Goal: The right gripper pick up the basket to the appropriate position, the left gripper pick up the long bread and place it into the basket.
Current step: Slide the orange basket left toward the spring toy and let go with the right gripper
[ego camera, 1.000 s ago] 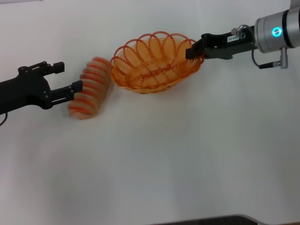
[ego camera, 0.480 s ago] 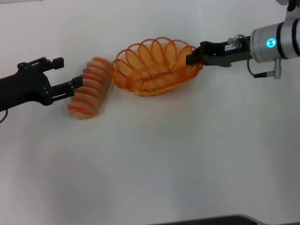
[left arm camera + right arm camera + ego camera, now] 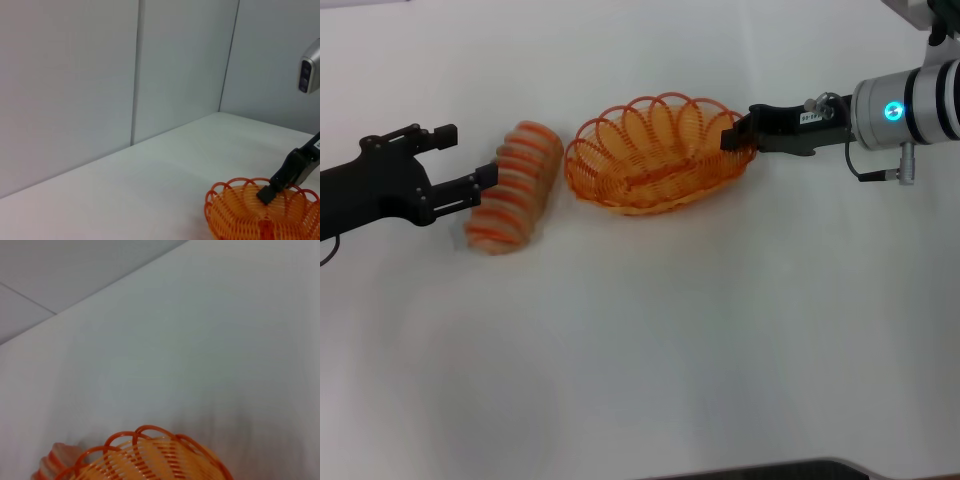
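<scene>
White tabletop [image 3: 720, 330] carries the orange basket [image 3: 655, 160], its right rim pinched by the right hand [image 3: 732, 137], while the long bread [image 3: 513, 187] lies just beside it on the left, with the left hand [image 3: 460, 165] spread open at its side.

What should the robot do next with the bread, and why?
Probably slide the left gripper forward so its open fingers go around the bread. The bread lies on the table just in front of it, ungrasped, while the right gripper holds the basket rim.
</scene>
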You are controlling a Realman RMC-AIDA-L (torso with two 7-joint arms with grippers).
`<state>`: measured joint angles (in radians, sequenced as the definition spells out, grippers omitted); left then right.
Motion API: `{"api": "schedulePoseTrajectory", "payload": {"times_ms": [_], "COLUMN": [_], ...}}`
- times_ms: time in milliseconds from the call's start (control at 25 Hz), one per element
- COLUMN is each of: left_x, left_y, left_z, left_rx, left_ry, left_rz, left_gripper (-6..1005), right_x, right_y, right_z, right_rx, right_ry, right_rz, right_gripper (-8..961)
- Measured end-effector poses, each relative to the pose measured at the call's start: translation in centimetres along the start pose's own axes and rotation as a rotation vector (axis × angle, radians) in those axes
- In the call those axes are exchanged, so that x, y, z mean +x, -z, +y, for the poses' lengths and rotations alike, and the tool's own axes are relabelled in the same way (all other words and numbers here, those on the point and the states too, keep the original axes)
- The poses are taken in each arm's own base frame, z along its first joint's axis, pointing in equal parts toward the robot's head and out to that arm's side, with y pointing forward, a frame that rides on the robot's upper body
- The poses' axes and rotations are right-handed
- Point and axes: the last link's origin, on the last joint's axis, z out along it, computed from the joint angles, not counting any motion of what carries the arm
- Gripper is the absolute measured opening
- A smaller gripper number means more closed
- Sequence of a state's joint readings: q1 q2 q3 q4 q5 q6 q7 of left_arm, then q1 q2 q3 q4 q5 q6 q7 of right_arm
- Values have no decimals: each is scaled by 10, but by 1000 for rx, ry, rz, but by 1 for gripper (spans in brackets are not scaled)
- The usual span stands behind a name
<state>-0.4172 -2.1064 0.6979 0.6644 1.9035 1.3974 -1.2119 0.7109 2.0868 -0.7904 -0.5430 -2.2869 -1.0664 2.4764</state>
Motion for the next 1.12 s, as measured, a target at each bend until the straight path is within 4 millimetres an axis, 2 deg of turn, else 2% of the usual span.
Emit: {"api": "schedulePoseTrajectory", "payload": {"times_ms": [1120], "left_x": [2], "left_y": [-3], "left_z": [-3], "left_rx": [15], "left_ry": [-5], "left_rz": [-3], "left_gripper": [750], "right_x": [4], "right_y": [0], "right_z": [-4], "right_rx": [-41], "right_ry": [-65], "right_rz": [-51], "right_gripper": [98]}}
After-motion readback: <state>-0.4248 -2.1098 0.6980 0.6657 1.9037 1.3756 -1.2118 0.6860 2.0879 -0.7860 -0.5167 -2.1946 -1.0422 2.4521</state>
